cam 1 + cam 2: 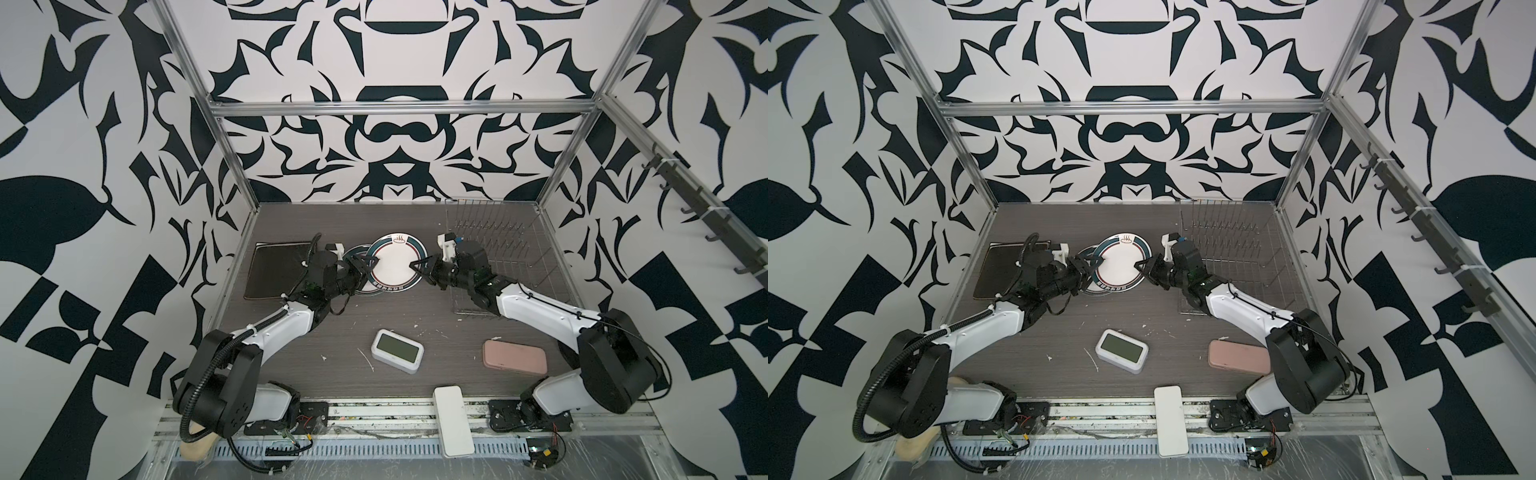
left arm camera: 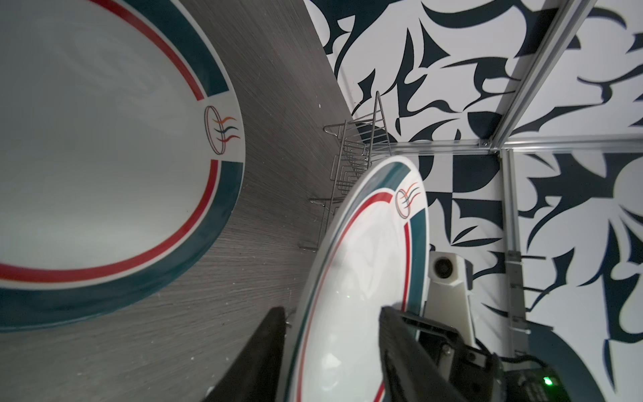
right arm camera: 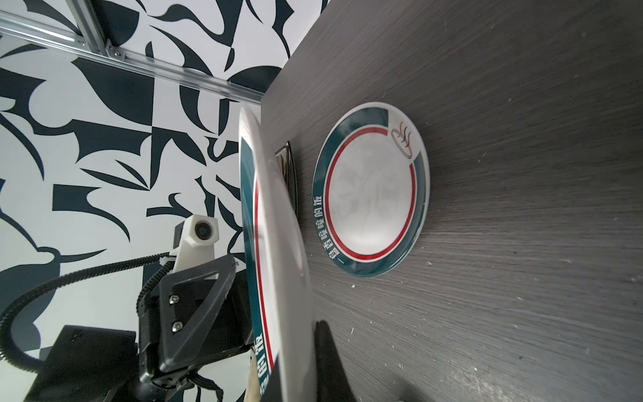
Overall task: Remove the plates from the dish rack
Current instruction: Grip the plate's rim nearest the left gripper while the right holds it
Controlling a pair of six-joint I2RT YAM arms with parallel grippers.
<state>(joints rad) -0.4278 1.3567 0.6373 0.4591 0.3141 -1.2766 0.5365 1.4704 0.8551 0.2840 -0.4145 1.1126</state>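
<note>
Both top views: hand-over of a raised plate [image 1: 397, 266] between two arms, just left of the dish rack [image 1: 498, 249]. Pinched at the rack-side rim by the right gripper [image 1: 417, 266], jaws pressed tight onto it; straddled at the opposite rim by the left gripper [image 1: 365, 267], jaws spread to either side. Left wrist view: a sliver of table [image 2: 243, 243] visible between one finger [image 2: 261, 358] and the plate's edge, so apparently not yet gripping. Hangs clear of the table, roughly parallel to it, partly above a flat plate [image 1: 352, 250] lying face up; a dark square plate [image 1: 274, 270] farther left, also on the table. For a clean transfer: seat the left fingers well inside the rim band, squeeze until firm, and only then loosen the right; avoid any sideways pull during the double hold, and avoid dipping the rim onto the flat plate below. Look of the raised plate: round, glossy white, with a dark teal rim band, a thin red ring inside it, a small steaming-bowl emblem in a gap of the band and printed characters opposite; thin and smooth, so probably slippery at the edge. Same pattern as the flat plate. No plate seen among the rack's prongs, so likely the last one to set down.
</note>
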